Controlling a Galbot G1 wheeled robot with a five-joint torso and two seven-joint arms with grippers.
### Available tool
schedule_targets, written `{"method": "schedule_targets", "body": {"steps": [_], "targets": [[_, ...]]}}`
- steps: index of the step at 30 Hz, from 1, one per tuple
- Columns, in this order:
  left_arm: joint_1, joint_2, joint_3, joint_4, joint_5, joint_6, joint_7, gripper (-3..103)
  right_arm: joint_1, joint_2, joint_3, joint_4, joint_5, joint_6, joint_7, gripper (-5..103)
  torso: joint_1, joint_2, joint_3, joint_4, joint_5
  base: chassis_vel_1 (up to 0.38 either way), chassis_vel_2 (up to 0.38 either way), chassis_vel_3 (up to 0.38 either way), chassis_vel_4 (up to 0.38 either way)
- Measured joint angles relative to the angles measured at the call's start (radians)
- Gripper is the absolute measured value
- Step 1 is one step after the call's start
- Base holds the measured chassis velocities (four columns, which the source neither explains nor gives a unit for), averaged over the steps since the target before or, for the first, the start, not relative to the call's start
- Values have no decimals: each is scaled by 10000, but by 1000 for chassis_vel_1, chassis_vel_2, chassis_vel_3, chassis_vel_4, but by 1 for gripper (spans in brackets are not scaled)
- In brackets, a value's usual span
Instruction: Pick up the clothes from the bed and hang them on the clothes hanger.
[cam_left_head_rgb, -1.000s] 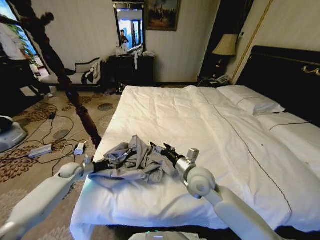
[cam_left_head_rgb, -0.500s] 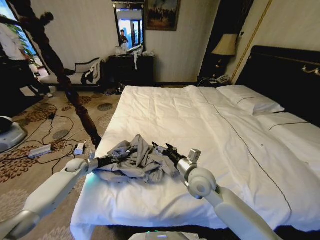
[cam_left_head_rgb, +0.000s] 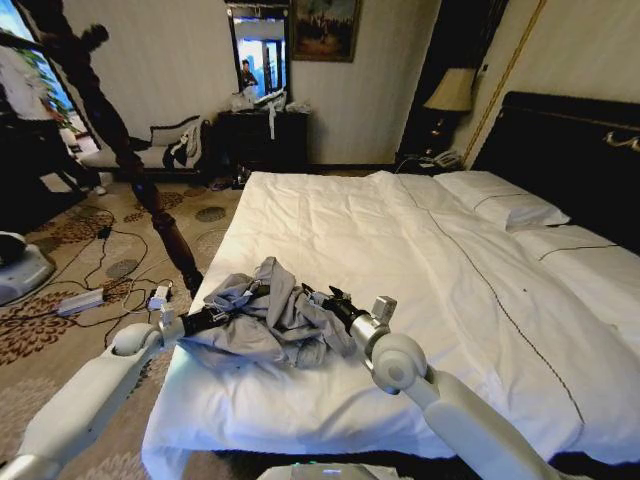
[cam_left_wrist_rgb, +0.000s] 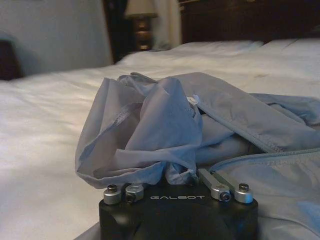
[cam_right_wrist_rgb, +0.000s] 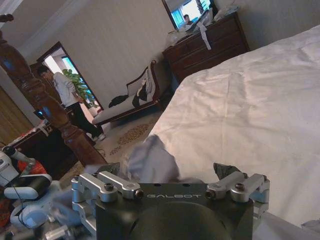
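The light grey-blue long-sleeved shirt of thin soft fabric (cam_left_head_rgb: 265, 320) lies crumpled in a heap on the large double bed with white duvet (cam_left_head_rgb: 400, 290), close to the foot-end corner nearest the robot and well apart from the white pillows with thin dark piping (cam_left_head_rgb: 500, 200) that rest against the tall black headboard (cam_left_head_rgb: 570, 150). The left gripper (cam_left_head_rgb: 222, 313) reaches in from the carpet side and meets the near edge of the heap; in the left wrist view a fold of the shirt (cam_left_wrist_rgb: 165, 130) is bunched and drawn down between the links of that gripper (cam_left_wrist_rgb: 177, 176), so it is clenched on the fabric. The right gripper (cam_left_head_rgb: 318, 297) lies against the opposite flank of the heap, over the duvet. In the right wrist view, shirt fabric (cam_right_wrist_rgb: 152, 162) rises just beyond the right gripper (cam_right_wrist_rgb: 175, 180), but the fingers are spread wide on either side of the black housing, so it is released, not clenched. A dark turned wooden bedpost (cam_left_head_rgb: 150, 190) stands beside the bed's foot corner above patterned carpet (cam_left_head_rgb: 60, 300), and a table lamp with a pale shade (cam_left_head_rgb: 452, 92) stands by the headboard.
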Motion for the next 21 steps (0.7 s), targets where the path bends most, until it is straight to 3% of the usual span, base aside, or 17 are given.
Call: {"method": "schedule_targets", "body": {"steps": [4,11,14,16,17,21], "targets": [[322,582,-616,-614,422,-126,-699,22,-84,-54,29,82,-114,133,-112,100,-1,1,0,4,3,0,0,0,0],[633,1062,-1609,-1009,445,-161,-1691,22,-104,-61,90,145,-173,170,-131,100,-1,1,0,5,0,0,0,0,0],[694,1642,-2381,-1356,124,331,-2645,22,-48,-140,177,265,-151,174,-129,100,-1,0,0,3,-4,0,0,0,0],[686,1810,-2476,-1403,16,447,-2791,22,-42,-157,187,294,-139,174,-127,100,-1,1,0,3,-2,0,0,0,0],[499,2300,-2580,-1442,-395,799,-3157,22,-39,-205,199,380,-116,174,-122,100,-1,1,0,9,2,0,0,0,0],[-553,3395,-2040,-1109,-1470,1295,-3435,22,-99,-291,232,585,-94,175,-103,100,-1,0,0,1,1,0,0,0,0]]}}
